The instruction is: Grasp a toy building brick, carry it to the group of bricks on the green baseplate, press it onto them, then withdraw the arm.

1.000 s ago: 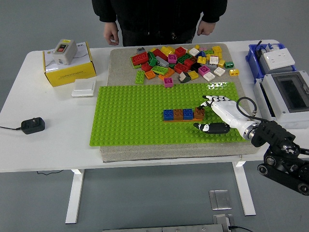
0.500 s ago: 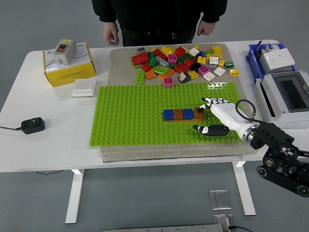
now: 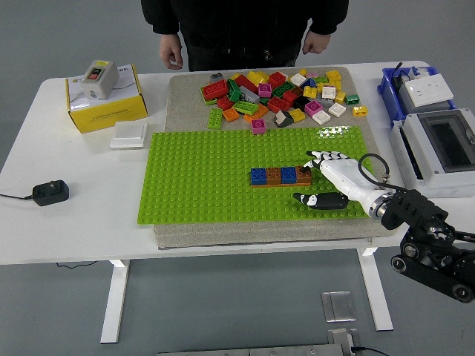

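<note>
A green baseplate lies on a grey mat. On it stands a row of bricks: blue, brown, blue, brown, on an orange strip. My right hand is white with black fingertips. It hovers just right of the row, fingers spread and holding nothing. Its fingertips lie by the right-hand brown brick. Its thumb sits below the row. A pile of loose bricks lies beyond the baseplate. My left arm is out of view.
A person stands at the far side, hands hanging at the table edge. A yellow box and a white switch plate are at the left. A black plug lies near the left edge. A blue bin and a grey case stand at the right.
My right hand has drifted slightly down and to the left along the baseplate. The right-hand brown brick now sits level with the row. Nothing else moved.
</note>
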